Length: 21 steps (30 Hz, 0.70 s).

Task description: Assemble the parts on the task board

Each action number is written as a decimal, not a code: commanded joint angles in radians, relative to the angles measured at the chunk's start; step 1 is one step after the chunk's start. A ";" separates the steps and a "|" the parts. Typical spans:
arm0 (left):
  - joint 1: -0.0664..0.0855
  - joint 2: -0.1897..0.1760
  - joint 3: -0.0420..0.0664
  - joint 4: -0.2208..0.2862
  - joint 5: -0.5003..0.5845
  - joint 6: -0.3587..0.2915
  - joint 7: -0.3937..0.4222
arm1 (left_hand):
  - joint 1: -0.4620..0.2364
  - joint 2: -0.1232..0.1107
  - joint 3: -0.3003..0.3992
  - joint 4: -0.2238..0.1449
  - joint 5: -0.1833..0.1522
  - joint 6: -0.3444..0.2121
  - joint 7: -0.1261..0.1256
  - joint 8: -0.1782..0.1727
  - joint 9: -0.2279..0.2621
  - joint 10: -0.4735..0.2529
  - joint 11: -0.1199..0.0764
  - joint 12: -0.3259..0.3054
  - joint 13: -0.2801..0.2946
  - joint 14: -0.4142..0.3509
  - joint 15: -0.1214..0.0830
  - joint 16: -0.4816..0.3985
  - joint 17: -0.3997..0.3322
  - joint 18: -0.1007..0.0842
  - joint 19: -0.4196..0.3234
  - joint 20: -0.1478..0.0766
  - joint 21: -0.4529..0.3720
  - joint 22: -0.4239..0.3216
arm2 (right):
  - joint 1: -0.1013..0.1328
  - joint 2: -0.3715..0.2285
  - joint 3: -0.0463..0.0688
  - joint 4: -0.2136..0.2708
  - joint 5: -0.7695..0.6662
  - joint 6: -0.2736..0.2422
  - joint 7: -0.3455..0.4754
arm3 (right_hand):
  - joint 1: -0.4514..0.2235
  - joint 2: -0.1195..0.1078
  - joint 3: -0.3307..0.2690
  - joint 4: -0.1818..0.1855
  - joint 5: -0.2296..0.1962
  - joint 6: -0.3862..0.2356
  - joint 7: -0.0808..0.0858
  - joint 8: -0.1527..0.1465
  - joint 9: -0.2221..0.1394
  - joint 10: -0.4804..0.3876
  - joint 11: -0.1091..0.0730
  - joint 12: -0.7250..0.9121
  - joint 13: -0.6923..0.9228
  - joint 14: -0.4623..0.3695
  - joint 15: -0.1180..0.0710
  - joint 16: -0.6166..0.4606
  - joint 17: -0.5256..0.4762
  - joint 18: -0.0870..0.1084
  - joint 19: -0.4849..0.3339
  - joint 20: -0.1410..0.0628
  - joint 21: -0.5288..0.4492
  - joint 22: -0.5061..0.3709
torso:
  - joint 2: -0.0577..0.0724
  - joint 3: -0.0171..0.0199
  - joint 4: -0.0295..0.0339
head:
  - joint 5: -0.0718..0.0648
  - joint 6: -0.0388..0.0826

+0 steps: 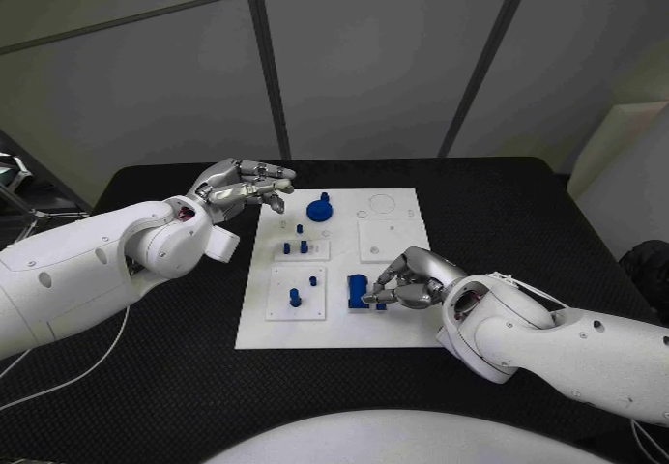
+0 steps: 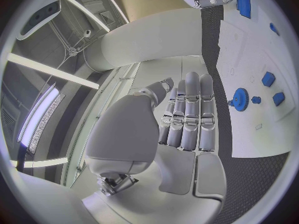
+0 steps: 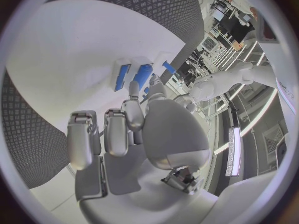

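The right hand (image 1: pixel 407 280) hides part of the blue block (image 1: pixel 359 290).

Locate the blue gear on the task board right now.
In the head view, the blue gear sits at the far left part of the task board, just beside the left hand.

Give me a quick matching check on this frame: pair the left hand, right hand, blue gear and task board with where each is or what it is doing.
Things:
1. left hand
2. right hand
3. blue gear
4. task board

States:
A. white plate on the black table
B. stands at the board's far end
C. fingers on a blue block at the board's near end
D. holds nothing, off the board's far left corner

Pairs: 1-D, 2-C, 3-B, 4-A
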 commanded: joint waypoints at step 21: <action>0.000 0.069 0.001 -0.142 0.157 -0.103 0.082 | -0.046 0.009 -0.001 0.049 -0.080 -0.062 -0.023 -0.020 -0.006 -0.067 0.040 -0.022 -0.011 -0.265 0.098 -0.252 -0.145 -0.041 -0.219 0.066 -0.245 -0.145 | 0.173 0.143 0.002 -0.530 1.067 0.094 0.835 | 0.130 0.106 -0.041 -0.137 0.022 -0.155 0.098 -0.005 -0.116 -0.409 0.118 -0.767 -0.638 -0.346 0.119 -0.681 -0.741 0.167 -0.397 0.114 -0.980 -0.482 | -0.077 -0.0126 -0.0183 | 0.012 0.115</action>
